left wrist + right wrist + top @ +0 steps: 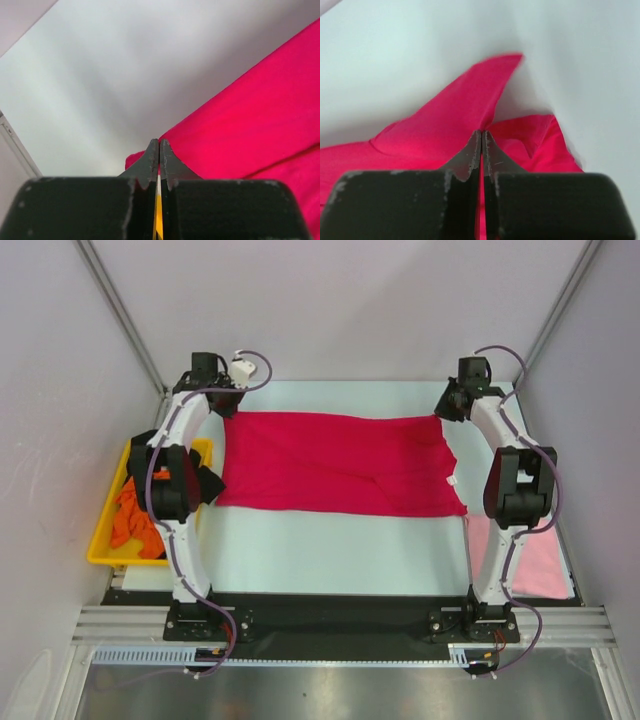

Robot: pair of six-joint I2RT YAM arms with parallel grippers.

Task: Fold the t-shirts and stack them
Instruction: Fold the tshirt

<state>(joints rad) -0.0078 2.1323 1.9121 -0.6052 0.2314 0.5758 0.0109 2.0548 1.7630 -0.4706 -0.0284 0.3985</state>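
We can read no text, brand, number or sign anywhere. The small white tag (pixel 452 481) on the crimson t-shirt (pixel 330 462), on the right gripper (pixel 445 410) side, is too small for us to read.

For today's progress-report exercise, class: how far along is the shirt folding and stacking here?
Done: the pink shirt lies flat at near right, seemingly folded. In hand: the left claw and right claw pinch far corners of the red shirt, spread on the table. Left: folding it, then the orange shirt and black shirt bunched at the tray.
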